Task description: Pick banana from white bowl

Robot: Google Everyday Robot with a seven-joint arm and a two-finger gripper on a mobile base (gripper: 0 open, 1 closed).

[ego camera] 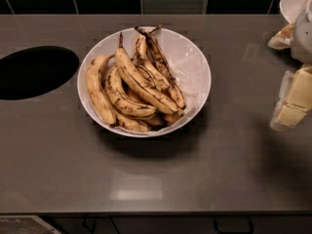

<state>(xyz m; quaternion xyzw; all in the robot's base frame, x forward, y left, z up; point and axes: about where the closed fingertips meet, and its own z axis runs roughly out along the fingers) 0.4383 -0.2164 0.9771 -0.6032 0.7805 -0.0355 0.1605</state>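
The white bowl (192, 57) sits in the middle of the grey counter and holds several overripe bananas. The banana (143, 84) is the longest one. It lies on top of the pile, running from a thin dark stem at the upper left down to the lower right, yellow with brown-black streaks. A plumper, cleaner banana (97, 91) lies along the bowl's left side. My gripper (294, 100), pale yellow, is at the right edge of the view. It hangs over the counter well to the right of the bowl, apart from it and holding nothing.
A dark oval opening (34, 72) is cut into the counter at the left. My white arm shows at the top right. Dark tiles run along the back. The counter's front edge is near the bottom.
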